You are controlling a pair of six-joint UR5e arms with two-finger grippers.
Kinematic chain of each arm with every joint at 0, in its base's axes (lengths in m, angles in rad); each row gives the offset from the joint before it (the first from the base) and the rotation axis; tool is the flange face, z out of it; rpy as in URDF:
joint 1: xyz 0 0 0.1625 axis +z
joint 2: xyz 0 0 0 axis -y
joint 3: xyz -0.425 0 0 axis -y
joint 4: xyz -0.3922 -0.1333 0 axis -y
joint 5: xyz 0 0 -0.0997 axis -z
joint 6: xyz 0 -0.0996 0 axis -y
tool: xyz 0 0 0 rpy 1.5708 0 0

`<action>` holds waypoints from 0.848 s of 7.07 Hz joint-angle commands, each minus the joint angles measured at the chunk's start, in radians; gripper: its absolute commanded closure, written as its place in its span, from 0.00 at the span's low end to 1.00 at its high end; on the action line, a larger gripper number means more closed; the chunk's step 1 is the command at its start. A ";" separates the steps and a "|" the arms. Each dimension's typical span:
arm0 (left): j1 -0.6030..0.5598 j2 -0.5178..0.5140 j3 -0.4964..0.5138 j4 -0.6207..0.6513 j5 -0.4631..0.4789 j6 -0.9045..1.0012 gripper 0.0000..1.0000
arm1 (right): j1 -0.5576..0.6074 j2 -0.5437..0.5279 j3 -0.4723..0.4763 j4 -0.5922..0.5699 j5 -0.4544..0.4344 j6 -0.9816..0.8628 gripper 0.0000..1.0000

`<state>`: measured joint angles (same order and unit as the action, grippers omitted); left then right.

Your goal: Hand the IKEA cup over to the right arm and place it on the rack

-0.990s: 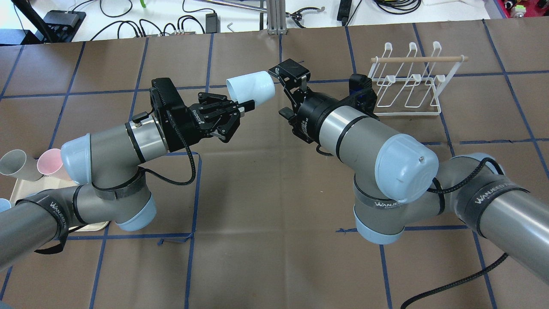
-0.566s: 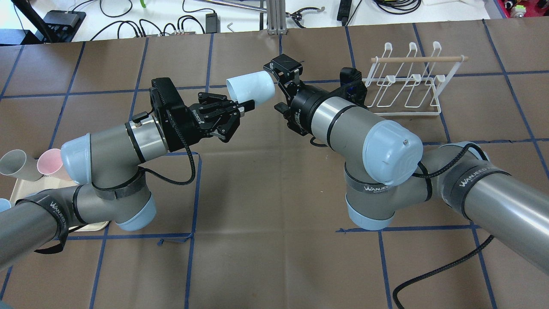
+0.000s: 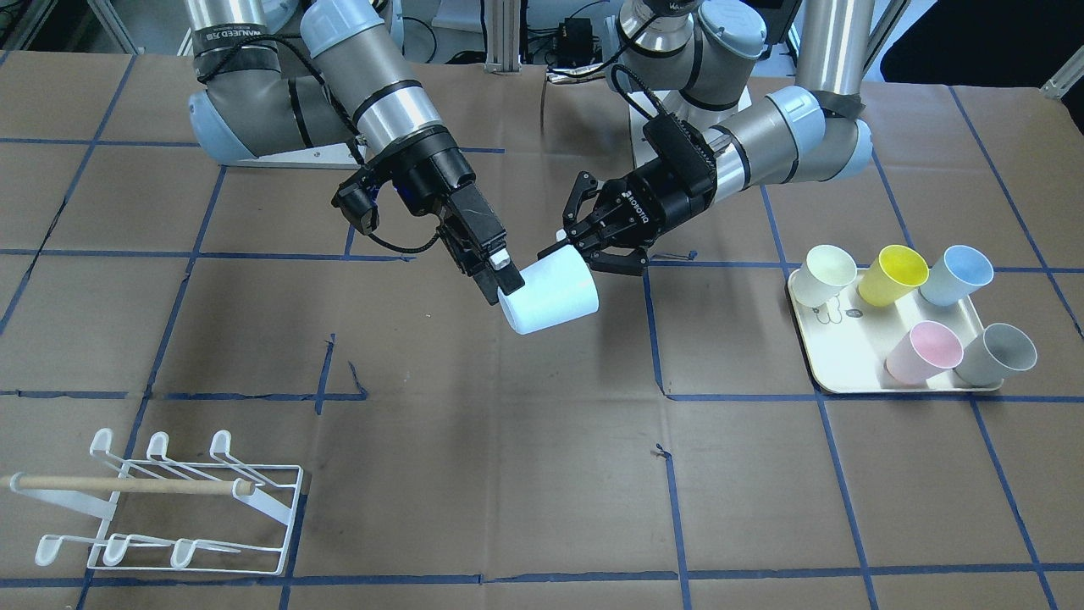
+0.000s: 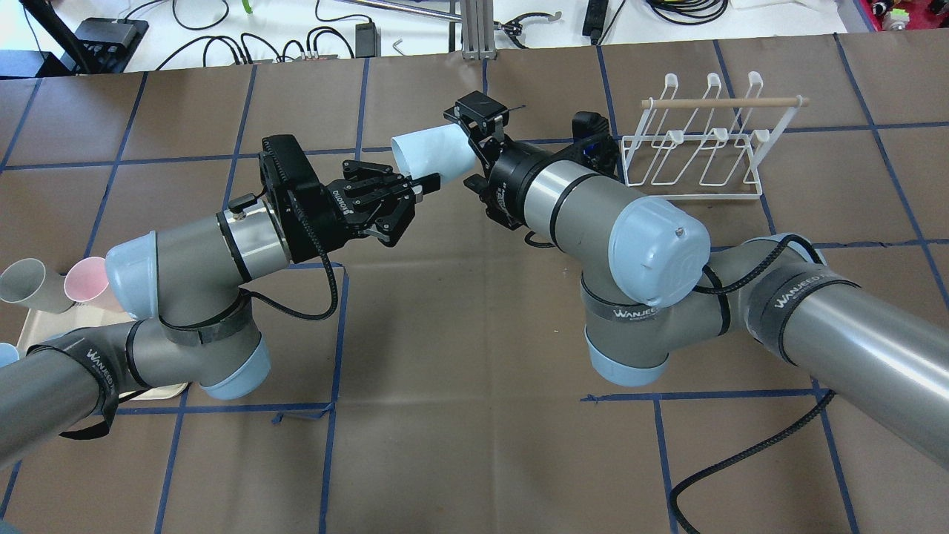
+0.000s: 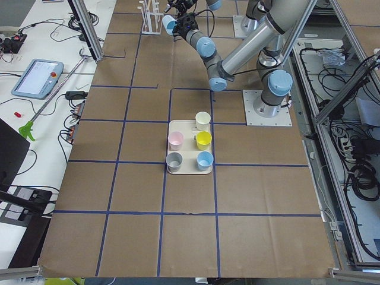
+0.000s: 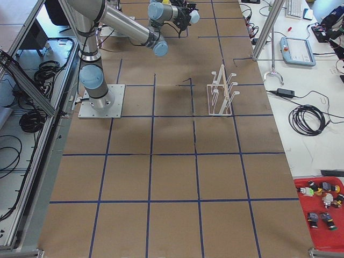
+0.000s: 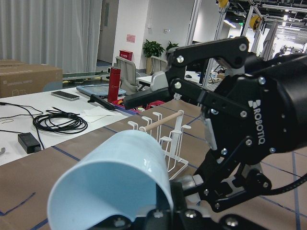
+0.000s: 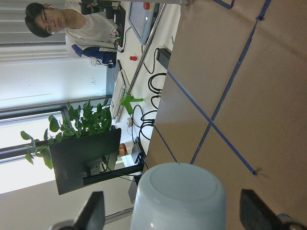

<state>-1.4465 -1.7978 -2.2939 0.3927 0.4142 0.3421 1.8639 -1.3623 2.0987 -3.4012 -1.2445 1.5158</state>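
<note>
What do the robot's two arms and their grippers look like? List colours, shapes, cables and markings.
Both the left arm and the right arm are silver-grey tubes with pale blue joint caps, black straps lettered WANJEED and black cables looping outside. The left gripper and right gripper are black two-finger linkages marked ROBOTIQ in white.

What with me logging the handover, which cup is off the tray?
The pale blue cup, held sideways in mid-air at its rim by the left hand; the other five cups sit on the cream tray.
</note>
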 commanded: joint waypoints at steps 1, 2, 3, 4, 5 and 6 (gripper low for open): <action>0.000 0.000 -0.001 0.000 0.000 0.000 1.00 | 0.008 0.006 -0.002 0.002 -0.006 0.001 0.02; 0.000 0.000 0.001 0.000 0.000 0.000 1.00 | 0.011 0.008 -0.002 0.002 -0.007 0.000 0.02; 0.000 0.000 0.001 0.000 0.000 0.000 1.00 | 0.024 0.011 -0.002 0.002 -0.007 0.001 0.02; 0.000 -0.002 0.001 0.000 0.000 0.000 1.00 | 0.028 0.017 -0.003 0.002 -0.015 0.001 0.02; 0.000 -0.002 0.001 0.000 0.000 0.000 1.00 | 0.031 0.023 -0.011 0.002 -0.019 0.001 0.02; 0.000 -0.002 0.001 0.000 0.000 0.000 1.00 | 0.032 0.025 -0.019 0.003 -0.021 0.001 0.02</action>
<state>-1.4465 -1.7991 -2.2933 0.3927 0.4142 0.3421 1.8930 -1.3416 2.0884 -3.3989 -1.2620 1.5171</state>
